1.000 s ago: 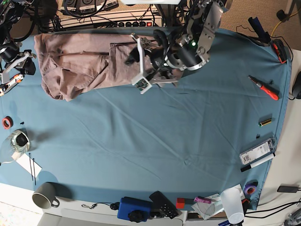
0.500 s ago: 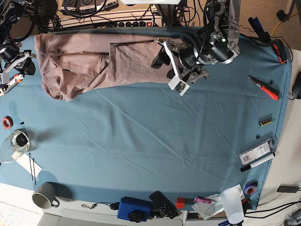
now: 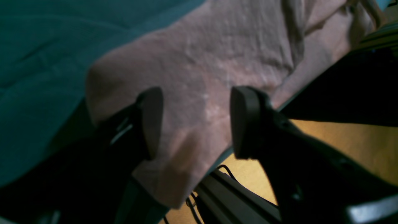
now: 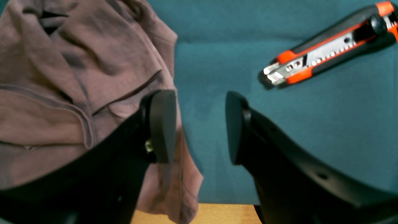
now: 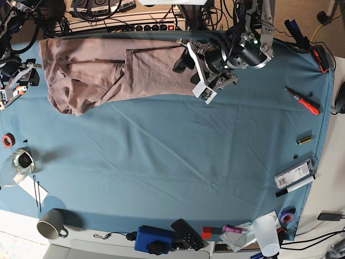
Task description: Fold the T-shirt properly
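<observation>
Wrist views: left fingers (image 5: 197, 69) apart over the T-shirt's (image 5: 108, 67) edge, nothing clamped; right fingers (image 4: 199, 124) apart, T-shirt just beside one pad, knife (image 4: 326, 53) beyond.

My left gripper (image 5: 198, 69) hangs at the far edge, jaws wide; right gripper (image 4: 199, 124) gapes at far left.

No text, label, brand or number can be read in any view; the white tag (image 5: 295, 174) near the table's right edge bears print too small to make out, and the cutter (image 4: 326, 53) shows only plain notches along its blade slide
</observation>
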`<action>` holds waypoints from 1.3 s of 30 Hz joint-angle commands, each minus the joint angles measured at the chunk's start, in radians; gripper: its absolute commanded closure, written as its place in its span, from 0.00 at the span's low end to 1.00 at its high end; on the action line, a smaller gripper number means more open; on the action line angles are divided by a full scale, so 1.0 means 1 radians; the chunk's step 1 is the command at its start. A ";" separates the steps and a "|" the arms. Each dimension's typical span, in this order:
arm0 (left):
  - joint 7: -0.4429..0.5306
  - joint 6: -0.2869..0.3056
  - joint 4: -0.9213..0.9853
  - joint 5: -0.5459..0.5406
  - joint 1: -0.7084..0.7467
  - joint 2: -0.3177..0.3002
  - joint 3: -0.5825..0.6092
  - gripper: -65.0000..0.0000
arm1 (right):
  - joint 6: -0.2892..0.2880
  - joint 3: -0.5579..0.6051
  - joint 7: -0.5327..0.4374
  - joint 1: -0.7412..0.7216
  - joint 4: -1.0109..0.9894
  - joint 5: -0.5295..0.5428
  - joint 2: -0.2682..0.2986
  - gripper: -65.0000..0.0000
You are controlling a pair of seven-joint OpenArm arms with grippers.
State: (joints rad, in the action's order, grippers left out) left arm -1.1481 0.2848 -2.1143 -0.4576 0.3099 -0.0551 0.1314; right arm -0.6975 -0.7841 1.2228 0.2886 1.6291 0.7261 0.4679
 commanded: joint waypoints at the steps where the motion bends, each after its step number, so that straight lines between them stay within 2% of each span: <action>1: 0.019 0.004 -0.019 -0.015 -0.001 0.005 0.003 0.47 | -0.001 -0.004 -0.014 -0.003 0.013 0.013 0.028 0.60; 9: 0.019 0.004 -0.019 -0.015 0.006 0.005 0.003 0.47 | -0.001 -0.003 -0.067 -0.032 -0.081 0.032 0.029 0.60; 11: 0.019 0.004 -0.020 -0.015 0.006 0.005 0.003 0.47 | -0.001 -0.003 -0.023 -0.058 -0.142 0.103 0.029 0.60; 15: 0.019 0.004 -0.020 -0.015 0.006 0.005 0.003 0.47 | -0.001 -0.003 0.131 -0.125 -0.266 0.277 0.031 0.60; 23: 0.024 0.004 -0.020 -0.015 0.006 0.005 0.003 0.47 | -0.001 0.013 0.173 -0.144 -0.422 0.288 0.031 0.60; 28: 0.042 0.004 -0.020 -0.015 0.006 0.005 0.003 0.47 | -0.001 0.142 0.173 -0.145 -0.446 0.336 0.031 0.60; 32: 0.041 0.004 -0.020 -0.015 0.006 0.005 0.003 0.47 | -0.001 0.286 0.173 -0.148 -0.446 0.335 0.031 0.60; 35: 0.040 0.004 -0.020 -0.015 0.006 0.005 0.003 0.47 | -0.001 0.344 0.173 -0.151 -0.446 0.335 0.031 0.61; 36: 0.040 0.004 -0.020 -0.015 0.006 0.005 0.003 0.47 | -0.001 0.346 0.173 -0.154 -0.446 0.336 0.031 0.67; 39: 0.038 0.004 -0.020 -0.015 0.006 0.005 0.003 0.47 | -0.001 0.320 0.173 -0.171 -0.445 0.335 0.031 0.99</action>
State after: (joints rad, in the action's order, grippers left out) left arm -1.1255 0.2844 -2.1143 -0.4576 0.3202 -0.0551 0.1314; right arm -0.7055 -0.4679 1.3254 0.1123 1.1873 1.1507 0.4877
